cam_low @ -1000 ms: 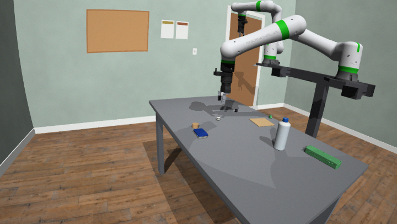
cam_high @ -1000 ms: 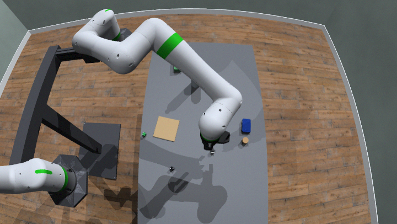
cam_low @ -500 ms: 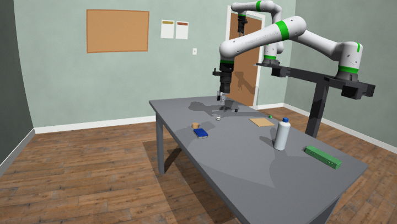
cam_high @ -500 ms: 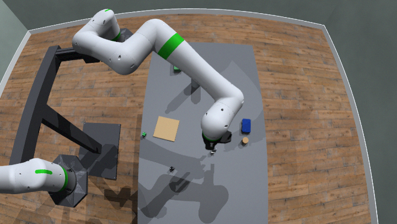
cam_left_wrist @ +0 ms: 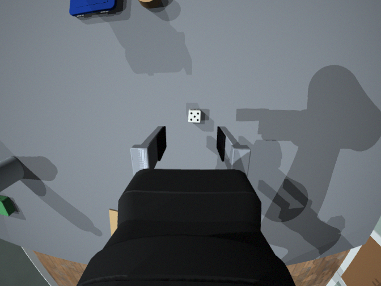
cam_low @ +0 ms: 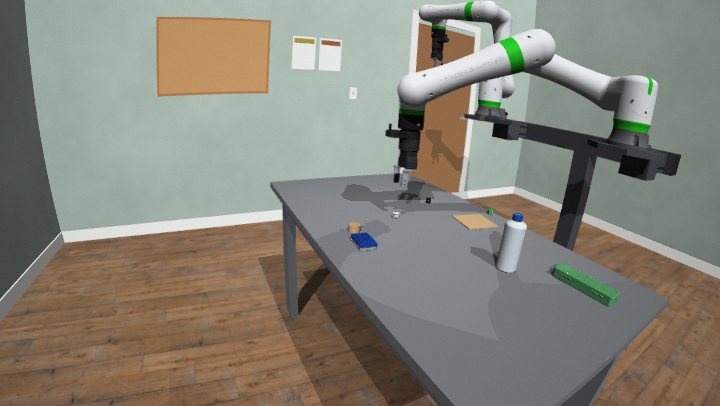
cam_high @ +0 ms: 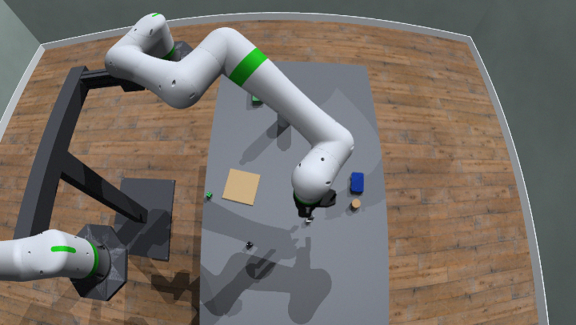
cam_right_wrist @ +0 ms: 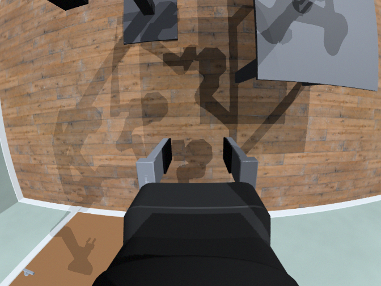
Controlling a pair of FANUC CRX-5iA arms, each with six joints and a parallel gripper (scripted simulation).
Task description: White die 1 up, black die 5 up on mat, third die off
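The white die (cam_low: 395, 215) (cam_left_wrist: 194, 116) sits flat on the grey table, well off the mat, with 5 on top. The black die (cam_high: 249, 244) (cam_low: 428, 200) is on the table off the mat; its top number is too small to read. The third die, green (cam_high: 209, 194) (cam_low: 490, 211), lies off the tan mat (cam_high: 241, 186) (cam_low: 474, 221), near the table edge. My left gripper (cam_left_wrist: 191, 137) (cam_low: 400, 178) is open and empty, pointing down above the table close to the white die, which is ahead of its fingers in the left wrist view. My right gripper (cam_right_wrist: 197, 148) is open and empty over the floor.
A blue box (cam_high: 357, 182) (cam_low: 364, 241) (cam_left_wrist: 92, 5) and a tan cylinder (cam_high: 355, 203) (cam_low: 354, 227) stand beyond the white die. A white bottle (cam_low: 510, 247) and a long green box (cam_low: 584, 284) (cam_high: 257, 100) are on the mat's other side. My left arm reaches over the table.
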